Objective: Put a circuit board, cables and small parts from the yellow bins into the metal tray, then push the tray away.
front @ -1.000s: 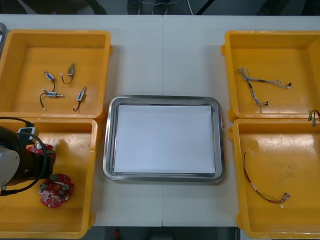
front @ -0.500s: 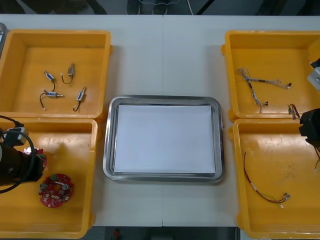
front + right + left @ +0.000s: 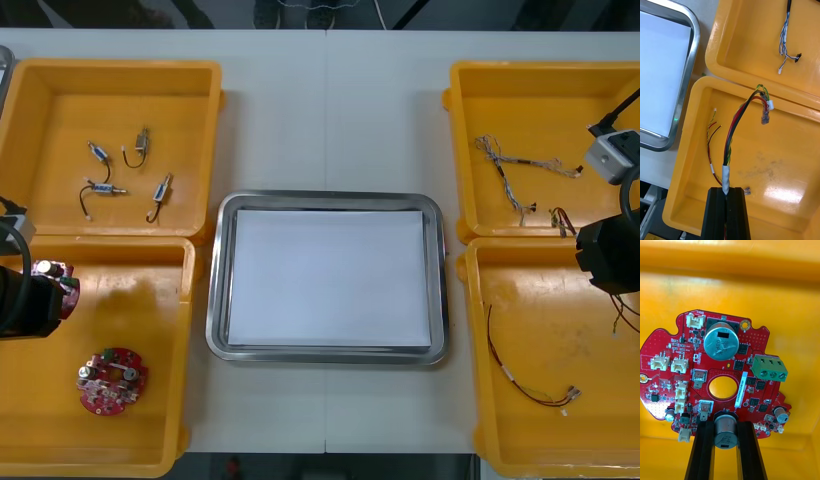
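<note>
- The left pincer (image 3: 726, 425) is clenched on a component at the rim of a round red circuit board (image 3: 735, 375). Its black fingers (image 3: 705, 442) flank a silver can-shaped component at the board's edge. Gripping there leaves the board's underside free, which I judge will let it be laid flat.
- In the front view that pincer sits at the robot's left edge, over the near-left yellow plastic bin (image 3: 140, 300). A second round red board (image 3: 112, 380) lies flat on the bin floor, closer to the robot.
- The right pincer (image 3: 726, 190) is clamped on the white-taped middle of a red and black cable bundle (image 3: 733, 127). Its fingers are nearly together because the bundle is thin. The loose connector end arches away from them over the near-right yellow plastic bin (image 3: 782, 150).
- A thin red and yellow cable (image 3: 711, 150) lies on that bin's floor beside the bundle. A twisted blue and white cable (image 3: 784, 33) rests in the far-right yellow bin (image 3: 752, 37).
- The shiny metal tray with a white lining (image 3: 325, 197) sits between the bins, within reach of both arms. Nothing lies on the lining, so I judge the task is at an early stage, with both loads yet to be delivered.
- Small metal parts (image 3: 162, 188) lie untouched in the far-left yellow bin (image 3: 60, 110), all on the light bench (image 3: 330, 100).
</note>
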